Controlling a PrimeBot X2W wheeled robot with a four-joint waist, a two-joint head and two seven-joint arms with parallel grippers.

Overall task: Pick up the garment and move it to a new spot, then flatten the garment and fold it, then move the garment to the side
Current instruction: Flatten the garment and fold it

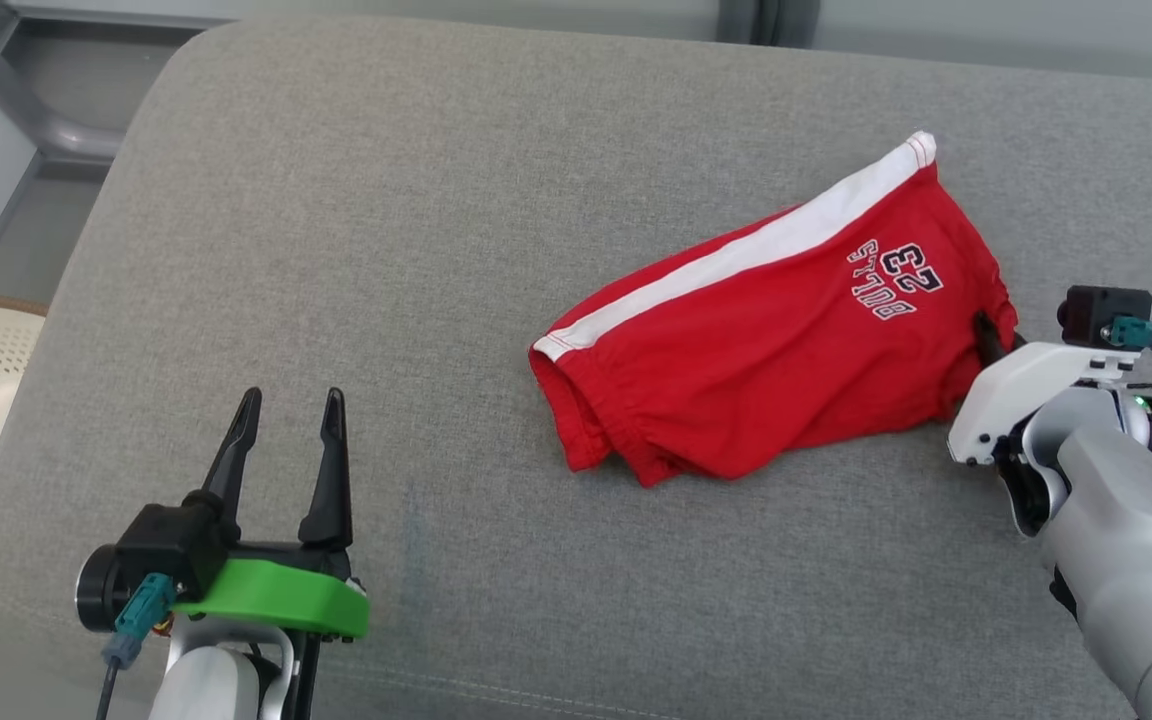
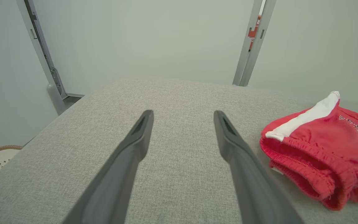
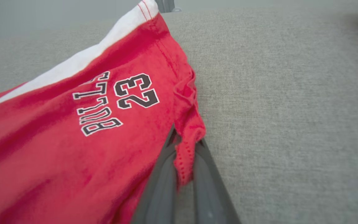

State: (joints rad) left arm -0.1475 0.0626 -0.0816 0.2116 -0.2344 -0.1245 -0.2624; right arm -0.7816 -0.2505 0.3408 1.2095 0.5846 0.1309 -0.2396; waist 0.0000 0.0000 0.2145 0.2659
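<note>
Dragging step: the right pincer (image 3: 186, 140) was clamped on the hem of the red white-striped cotton shorts (image 1: 776, 340); the left pincer (image 1: 292, 400) gaped empty. Next move required: a short drag to the right.

Grey fabric cushion (image 1: 386, 250); pale wall (image 2: 141, 40); metal post (image 2: 252, 49).

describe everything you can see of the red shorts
The red shorts look like soft jersey, with a white side stripe, a gathered elastic waistband and black-and-white BULLS 23 lettering. They lie wrinkled, not spread flat, on the grey cushion, right of its middle. The right gripper is shut on a fold at their stitched edge.
</note>
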